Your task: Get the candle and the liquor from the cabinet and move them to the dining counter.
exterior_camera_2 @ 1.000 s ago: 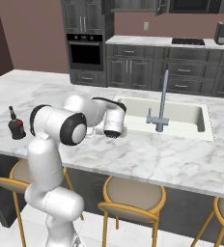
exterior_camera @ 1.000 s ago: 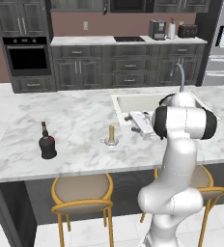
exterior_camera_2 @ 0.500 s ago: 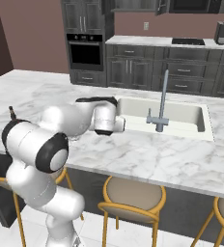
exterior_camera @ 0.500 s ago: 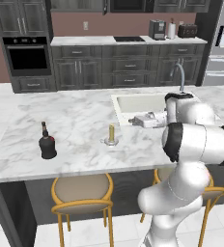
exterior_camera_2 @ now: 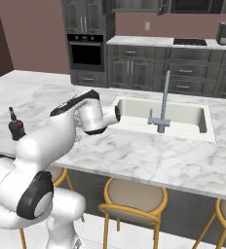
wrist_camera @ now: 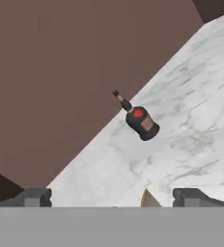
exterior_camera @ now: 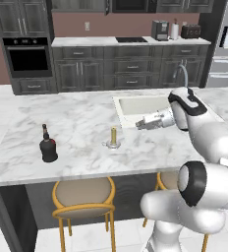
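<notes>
End effector [exterior_camera: 139, 124] of the white arm hovers above the marble table [exterior_camera: 81, 123], pointing sideways toward the left, its two dark fingers spread wide with nothing between them. In the hand view the two fingertips [wrist_camera: 34, 198] sit far apart at the bottom edge.

Going left to right across the left base view: the liquor bottle [exterior_camera: 48, 147], squat and black with a thin neck, stands upright near the front left of the table, well apart from the arm. To its right, the candle [exterior_camera: 113, 137], a slim tan cylinder on a small round silvery base, stands upright near the middle of the table. It stands between the bottle and the end effector, nearer the latter, not touching either. Further right is the inset sink [exterior_camera: 140, 104], with the curved faucet [exterior_camera: 181, 74] behind the arm's wrist. Tan round stools [exterior_camera: 84, 194] stand under the front edge.

In the right base view the bottle [exterior_camera_2: 15, 127] shows at the far left edge, partly behind the arm's body, and the grey faucet [exterior_camera_2: 162, 109] rises beside the sink [exterior_camera_2: 183, 116].

In the hand view the bottle [wrist_camera: 139, 119] appears tilted on the white veined surface because the camera is rolled, with a red spot on its body; the candle's top [wrist_camera: 149, 198] peeks up at the bottom between the fingertips.

Dark grey cabinets [exterior_camera: 126, 71] line the maroon back wall.
</notes>
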